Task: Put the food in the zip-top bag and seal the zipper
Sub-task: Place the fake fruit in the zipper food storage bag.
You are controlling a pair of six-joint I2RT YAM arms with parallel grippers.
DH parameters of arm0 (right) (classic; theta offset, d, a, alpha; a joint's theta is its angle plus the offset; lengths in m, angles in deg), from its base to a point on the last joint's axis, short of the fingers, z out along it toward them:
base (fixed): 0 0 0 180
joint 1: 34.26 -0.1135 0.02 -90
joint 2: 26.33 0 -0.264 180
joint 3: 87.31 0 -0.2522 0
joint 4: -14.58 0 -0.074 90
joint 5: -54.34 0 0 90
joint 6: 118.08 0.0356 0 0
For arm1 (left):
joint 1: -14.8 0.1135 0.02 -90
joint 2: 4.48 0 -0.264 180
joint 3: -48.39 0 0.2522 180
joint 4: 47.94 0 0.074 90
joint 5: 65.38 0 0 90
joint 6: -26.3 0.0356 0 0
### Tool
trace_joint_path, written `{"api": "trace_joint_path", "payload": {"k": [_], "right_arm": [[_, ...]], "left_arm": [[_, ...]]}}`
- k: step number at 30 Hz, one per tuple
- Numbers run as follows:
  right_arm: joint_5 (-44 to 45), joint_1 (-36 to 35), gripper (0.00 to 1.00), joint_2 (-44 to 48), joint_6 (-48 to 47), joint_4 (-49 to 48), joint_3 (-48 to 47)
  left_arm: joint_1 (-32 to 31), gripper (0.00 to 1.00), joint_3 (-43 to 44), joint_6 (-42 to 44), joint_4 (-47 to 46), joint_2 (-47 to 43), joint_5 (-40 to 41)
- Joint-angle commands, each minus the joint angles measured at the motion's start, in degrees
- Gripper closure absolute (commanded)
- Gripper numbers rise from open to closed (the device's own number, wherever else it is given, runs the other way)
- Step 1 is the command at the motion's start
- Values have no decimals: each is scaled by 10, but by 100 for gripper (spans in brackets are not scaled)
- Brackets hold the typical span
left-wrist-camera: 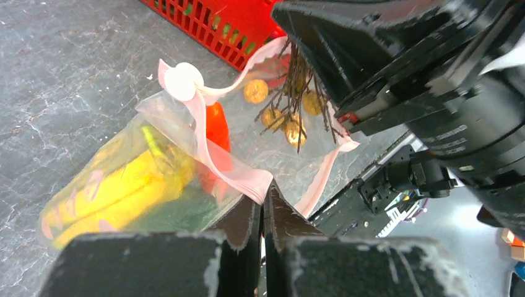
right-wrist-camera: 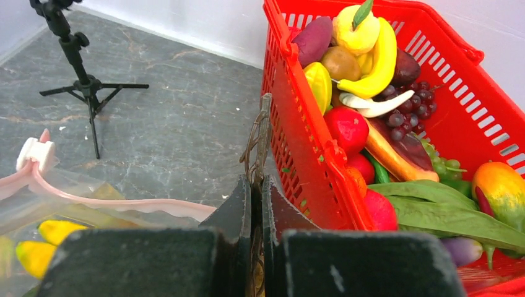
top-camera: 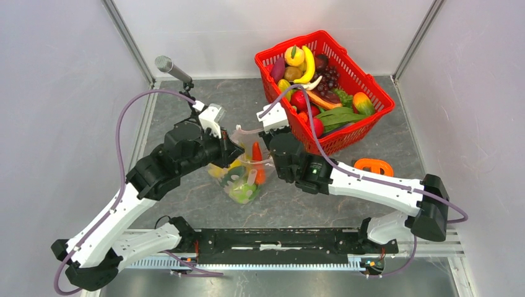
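Note:
The clear zip-top bag is held up over the grey table between the two arms with its mouth open. Inside it I see yellow banana, an orange carrot and something green. My left gripper is shut on the pale pink zipper, near the white slider. My right gripper is shut on the thin brown stalk of a bunch of small brown round fruits, which hangs in the bag's mouth. In the top view the left gripper and right gripper flank the bag.
A red mesh basket full of toy fruits and vegetables stands at the back right, close behind the right gripper. A small microphone tripod stands back left. An orange object lies just behind the right forearm. Walls close in three sides.

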State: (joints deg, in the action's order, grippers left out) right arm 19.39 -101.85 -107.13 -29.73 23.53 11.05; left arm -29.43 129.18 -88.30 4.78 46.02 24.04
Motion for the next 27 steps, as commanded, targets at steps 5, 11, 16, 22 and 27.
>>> {"api": "trace_joint_path", "payload": {"k": [5,11,16,22,27], "right_arm": [[-80,7,100,42,14,-2,-45],[-127,7,100,45,10,-3,-65],[-183,8,100,59,29,-21,-61],[-201,8,100,44,59,-11,-79],[-142,8,100,54,91,-49,-40]], "left_arm": [[-2,98,48,1,8,56,-60],[-2,98,41,-13,-23,65,-63],[-2,98,44,-15,-26,66,-56],[-2,98,46,-17,-34,69,-63],[-2,98,42,-20,-38,65,-61]]}}
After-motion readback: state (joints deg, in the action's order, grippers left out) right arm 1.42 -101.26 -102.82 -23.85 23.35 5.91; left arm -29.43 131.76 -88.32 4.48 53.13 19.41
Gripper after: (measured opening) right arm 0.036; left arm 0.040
